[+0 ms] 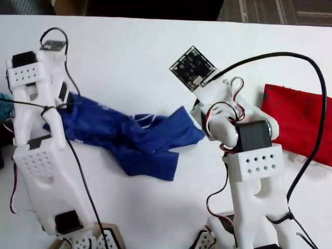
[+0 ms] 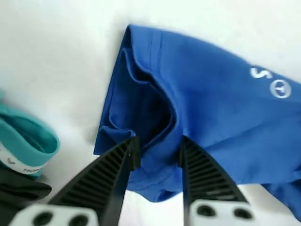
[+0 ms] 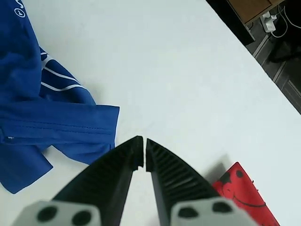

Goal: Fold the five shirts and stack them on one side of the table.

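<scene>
A crumpled blue shirt [image 1: 129, 137] lies across the left-centre of the white worktop [image 1: 129, 52]; the left tool [image 2: 158, 143] sits spread at its bunched edge, blue cloth between its fingers; the right tool [image 3: 144, 146] is pressed together and empty, just beside the shirt's other end; 1 folded red shirt [image 1: 295, 119] lies at the right edge; teal cloth [image 2: 28, 141] lies beside the left arm.

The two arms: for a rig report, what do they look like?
Both are white plastic with perforated housings and black motors. The left arm carries a thin black cable; the right arm has a thick black cable, red and white wires and a square black camera board. The left gripper and right gripper have black ribbed fingers.
</scene>
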